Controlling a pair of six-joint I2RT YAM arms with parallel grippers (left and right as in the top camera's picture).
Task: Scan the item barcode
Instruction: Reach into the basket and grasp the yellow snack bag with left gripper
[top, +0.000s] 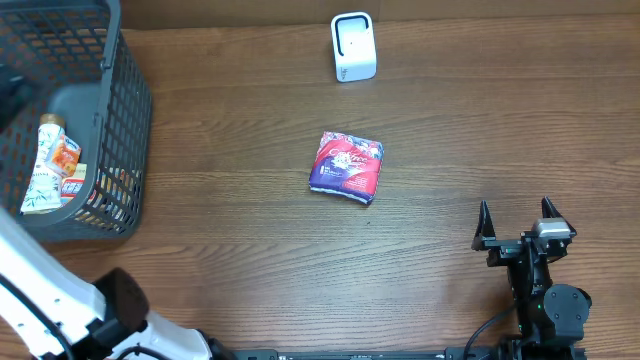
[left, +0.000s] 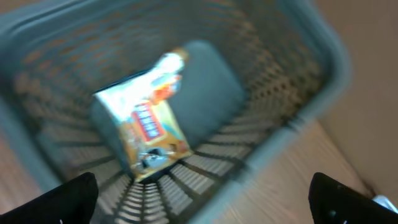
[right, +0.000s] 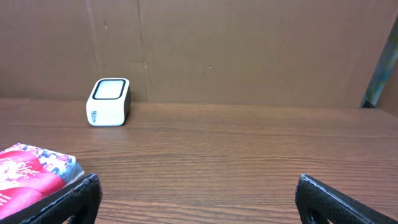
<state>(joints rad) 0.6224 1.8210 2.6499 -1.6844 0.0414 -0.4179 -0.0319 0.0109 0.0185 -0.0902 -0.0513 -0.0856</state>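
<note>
Nothing of the scan is done, as far as the views show. The left hand (left: 207, 200) hangs empty and spread wide over the grey plastic mesh basket (top: 128, 150). A yellow-and-orange foil snack packet (left: 149, 127) lies on the basket floor directly beneath it, untouched. The right hand (top: 516, 224) has its fingers fully apart and holds nothing. A red-and-purple soft packet (top: 347, 165) lies flat on the brown wooden table (top: 250, 260), ahead of the right hand and to its left, well apart from it. The small white box-shaped barcode scanner (top: 353, 47) stands farther ahead, beyond that packet, with no item before it.

Judgement: picking, carrying and presenting the barcode all remain. Which packet is meant cannot be told, though the left hand's position suggests the one in the basket.
</note>
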